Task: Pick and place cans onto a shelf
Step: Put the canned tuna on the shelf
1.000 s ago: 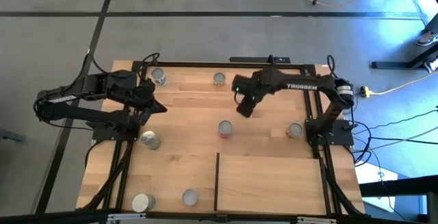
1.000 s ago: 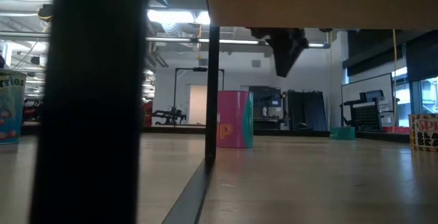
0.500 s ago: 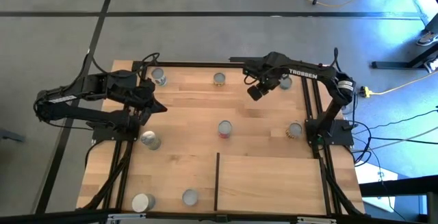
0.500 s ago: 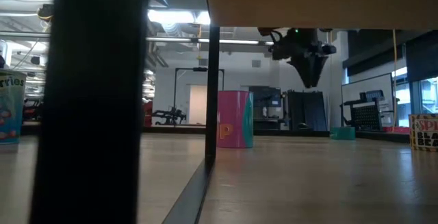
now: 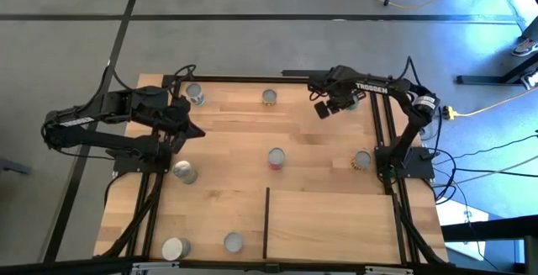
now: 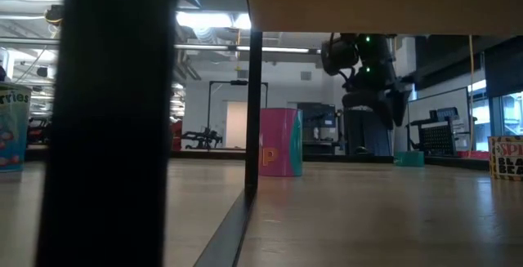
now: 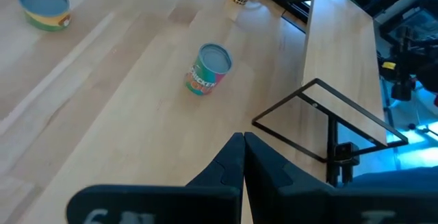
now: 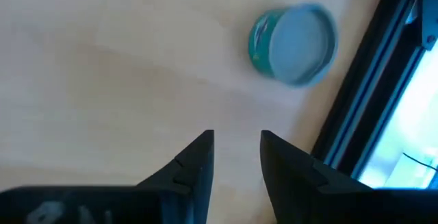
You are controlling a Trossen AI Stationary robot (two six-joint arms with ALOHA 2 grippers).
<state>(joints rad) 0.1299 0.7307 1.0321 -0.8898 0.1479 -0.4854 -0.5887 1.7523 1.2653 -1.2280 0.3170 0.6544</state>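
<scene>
Right end effector [image 5: 323,112] shifted toward far-corner can [image 8: 295,44], fingers apart, left end effector [image 5: 197,131] closed

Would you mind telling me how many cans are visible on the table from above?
7 show: far-left can, far-middle can, centre can, right can, left can, two near ones. Another is largely hidden beneath the right gripper.

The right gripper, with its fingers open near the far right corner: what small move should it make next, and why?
Probably a short advance toward the green-labelled can, then a descent. The right gripper is open and empty, and in the right wrist view this can stands upright ahead of the fingers and off to one side, beside the black table frame, not yet between them.
</scene>
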